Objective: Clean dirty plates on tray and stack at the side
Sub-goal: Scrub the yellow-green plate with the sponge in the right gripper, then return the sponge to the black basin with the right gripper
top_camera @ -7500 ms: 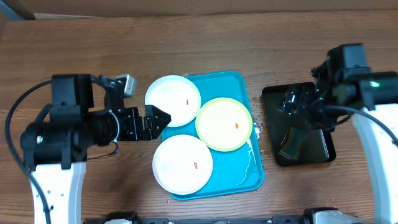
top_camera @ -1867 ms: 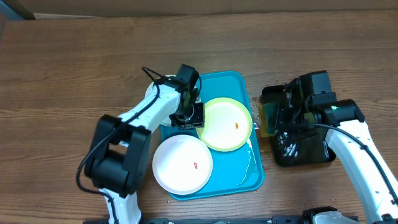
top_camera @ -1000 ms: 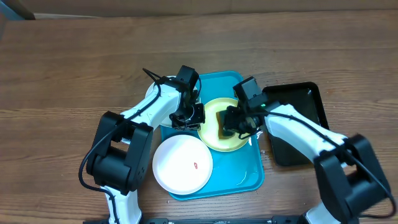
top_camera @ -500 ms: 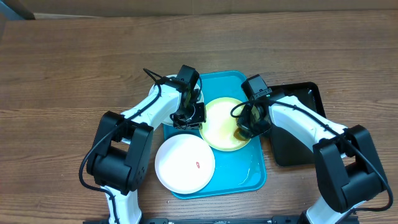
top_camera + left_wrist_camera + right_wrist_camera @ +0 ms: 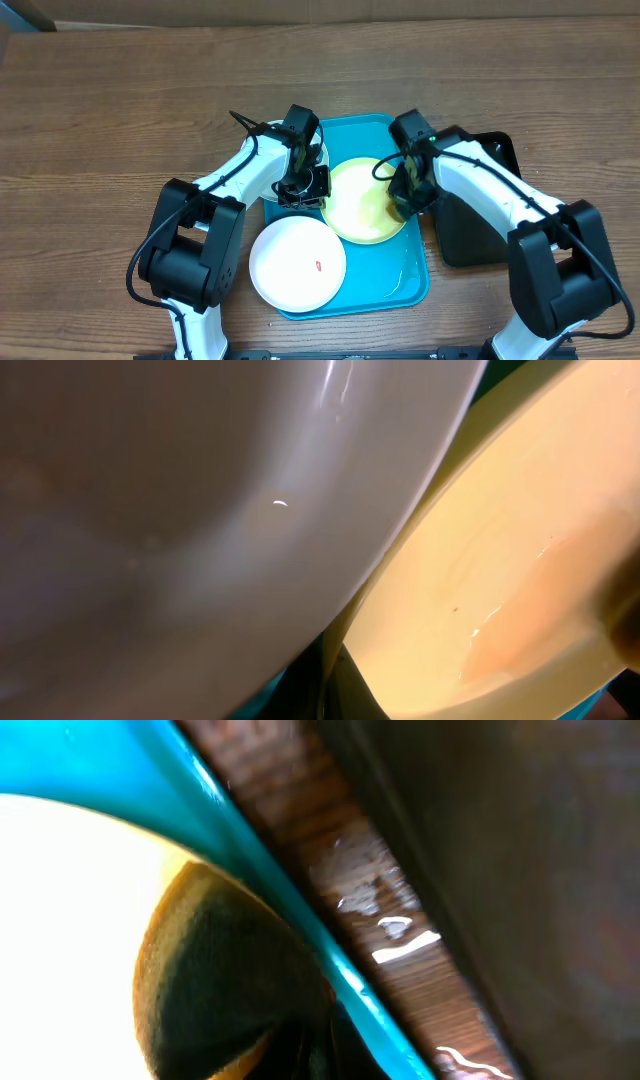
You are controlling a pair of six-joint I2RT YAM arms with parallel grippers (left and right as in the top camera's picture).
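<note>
The cyan tray holds three plates. The green-rimmed plate lies in the middle, wet and glossy. My left gripper is shut, its tips down at this plate's left rim, beside the back white plate, which my arm mostly hides from overhead. My right gripper is shut on a dark green and yellow sponge that rests on the green-rimmed plate's right edge, next to the tray rim. The front white plate carries a small red speck.
A glossy black tray lies just right of the cyan tray, under my right arm. Water drops sit on the wood between the two trays. Bare wooden table stretches to the left and the back.
My right gripper has dragged the sponge from the green-rimmed plate's middle to its right edge. The left gripper has stayed at the plate's left rim.
</note>
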